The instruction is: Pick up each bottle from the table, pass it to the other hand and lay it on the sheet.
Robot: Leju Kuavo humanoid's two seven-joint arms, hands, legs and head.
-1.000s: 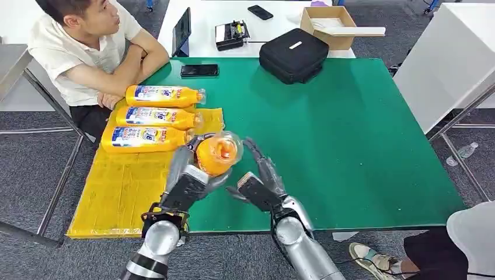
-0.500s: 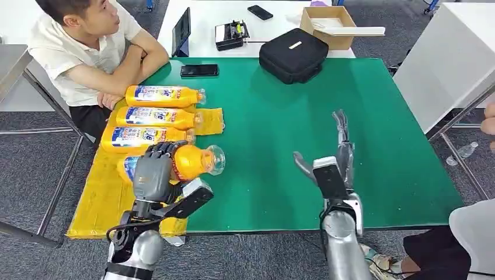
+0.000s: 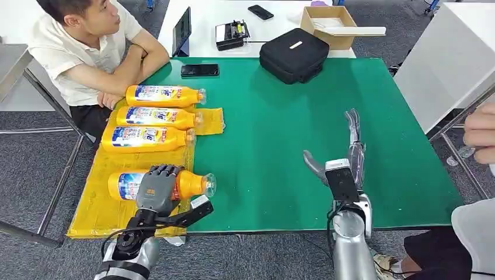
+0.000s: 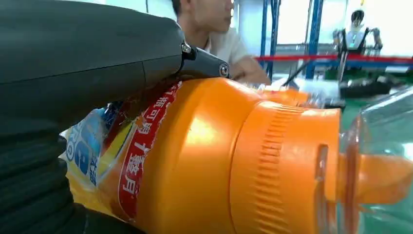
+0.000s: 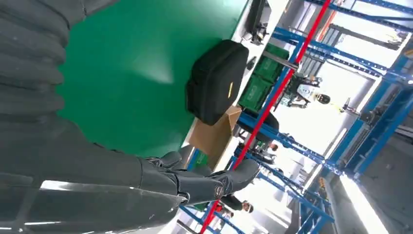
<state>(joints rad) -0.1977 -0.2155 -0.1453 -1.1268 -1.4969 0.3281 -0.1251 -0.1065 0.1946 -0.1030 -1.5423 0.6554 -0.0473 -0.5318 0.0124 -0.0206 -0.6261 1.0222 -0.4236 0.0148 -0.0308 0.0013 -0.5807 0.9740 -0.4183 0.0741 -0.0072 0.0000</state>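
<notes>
Green tabletop (image 3: 303, 146) with a yellow sheet (image 3: 111, 198) along one edge: your fourth bottle is going down on it.

Your left hand (image 3: 155, 189) grips the orange bottle (image 3: 188, 184) around its middle, fingers (image 3: 165, 170) wrapped over the body, the bottle lying on its side on the sheet, nearer you than the three bottles (image 3: 153, 116) already laid there. Your right hand (image 3: 344, 166) holds nothing, its fingers spread above the green, well apart from the sheet. The bottle looks like stiff plastic with a glossy label (likely slippery there, and round enough to roll), so take hold at mid-body, not by the clear cap (image 4: 384, 161). A person's hand (image 3: 481, 131) shows far from the sheet.
</notes>
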